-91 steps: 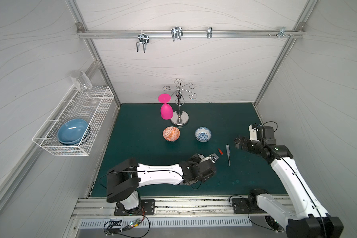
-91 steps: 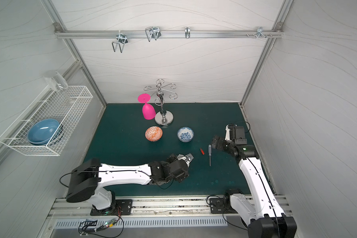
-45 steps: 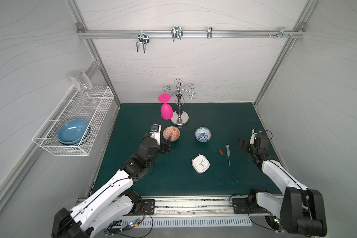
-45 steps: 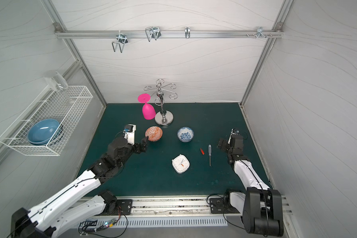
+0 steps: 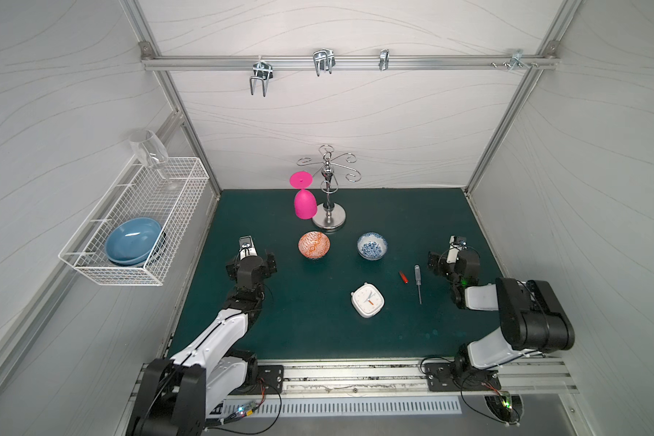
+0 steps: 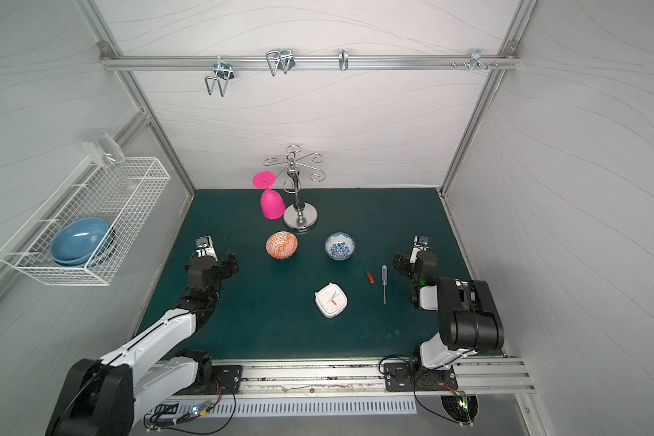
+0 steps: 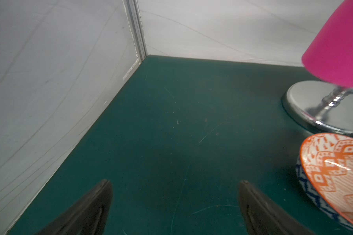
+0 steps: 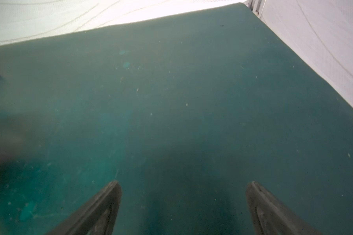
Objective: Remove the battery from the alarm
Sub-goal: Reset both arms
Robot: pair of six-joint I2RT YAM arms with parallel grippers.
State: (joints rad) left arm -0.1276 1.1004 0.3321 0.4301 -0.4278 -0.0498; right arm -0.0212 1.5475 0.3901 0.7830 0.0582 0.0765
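My left pincer [image 7: 175, 183] is spread wide and holds nothing. My right pincer [image 8: 184, 183] is the same. In both top views they sit at the left and right sides of the frame, so the middle of the bench [image 5: 310, 332] is free. The little red battery [image 5: 403, 277] lies right of the middle, just beside the screwdriver [image 5: 418, 283] and apart from the alarm clock [image 5: 367, 300]. I think it is out. The orange bowl [image 5: 313, 244] and blue bowl [image 5: 372, 245] sit above, blocking nothing.
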